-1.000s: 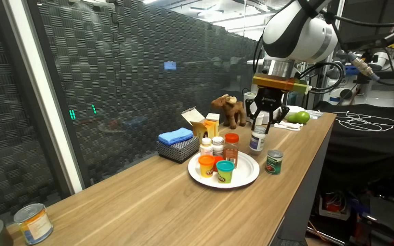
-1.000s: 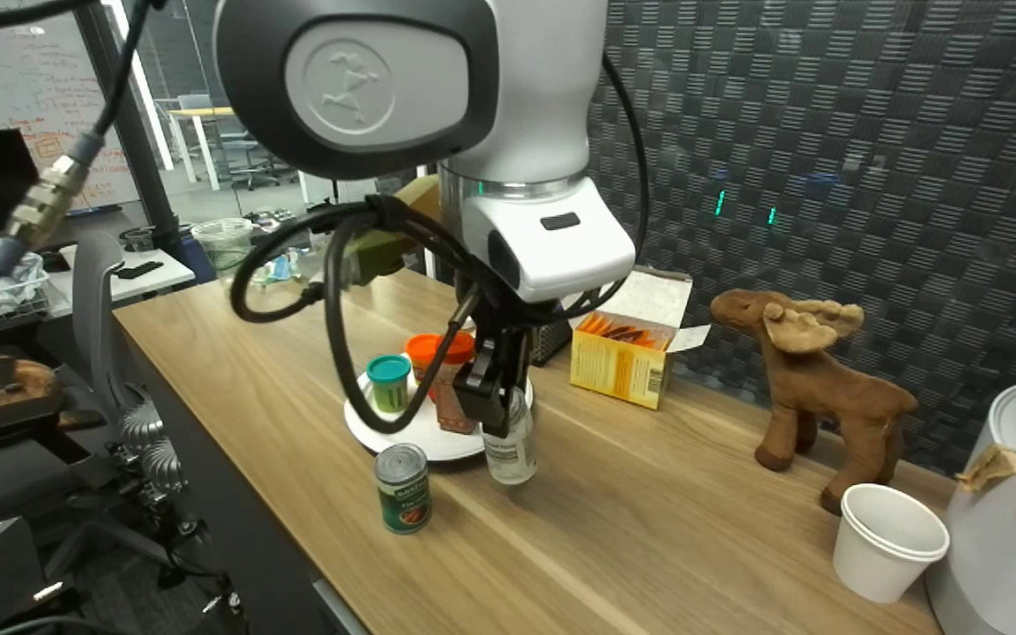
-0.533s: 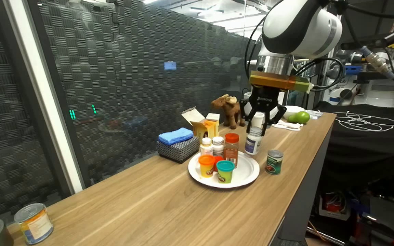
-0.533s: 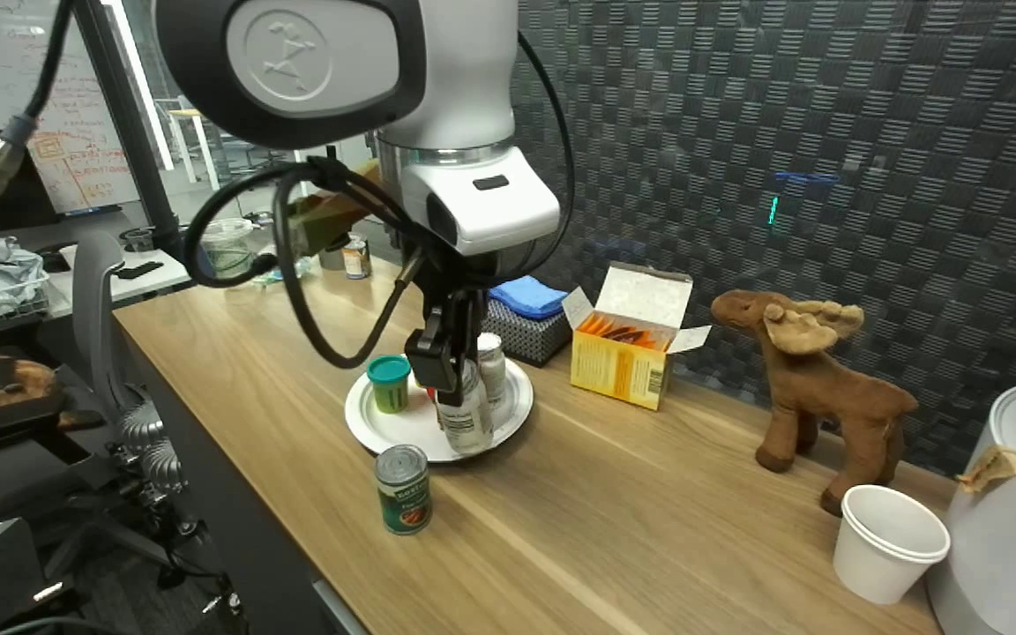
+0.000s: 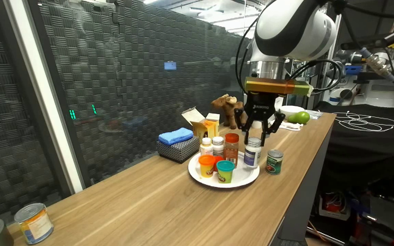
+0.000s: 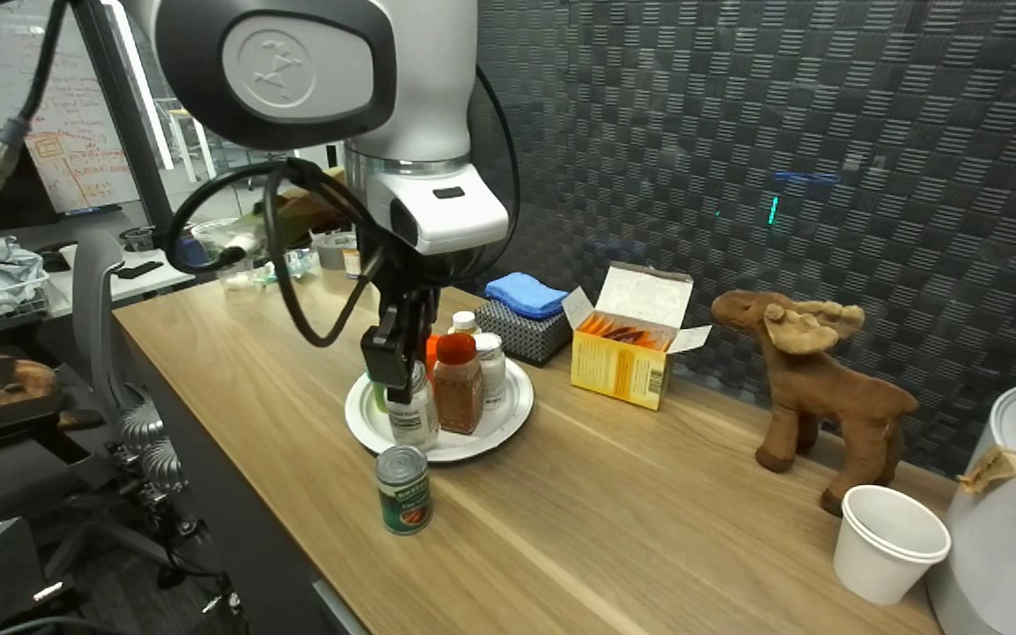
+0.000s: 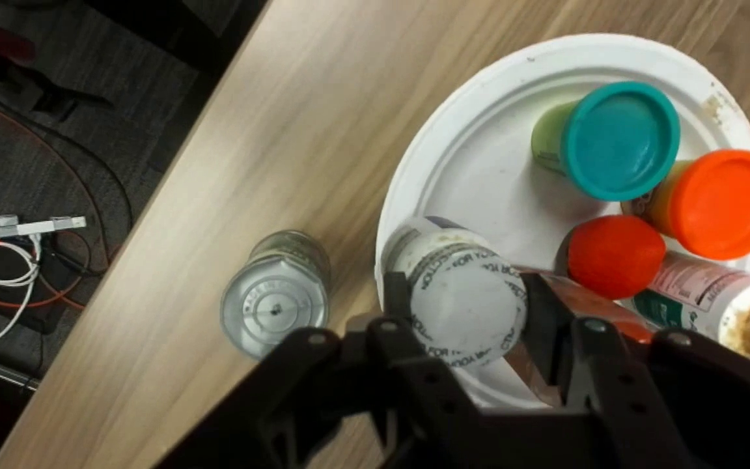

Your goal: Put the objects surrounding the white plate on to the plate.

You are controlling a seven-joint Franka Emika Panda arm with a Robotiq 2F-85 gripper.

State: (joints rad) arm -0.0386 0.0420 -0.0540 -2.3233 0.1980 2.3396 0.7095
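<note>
ROBOTIQ stands in white letters on the black body of the pincer point(image 5: 254, 143) in an exterior view, and in the wrist view the white bottle point(image 7: 469, 306) between its fingers bears broken print across its lid, FOR YOU and CTION among it. The label on the can point(image 6: 403, 498) near the pincer and the scrawl on the whiteboard point(image 6: 76, 132) well beyond it cannot be made out.
</note>
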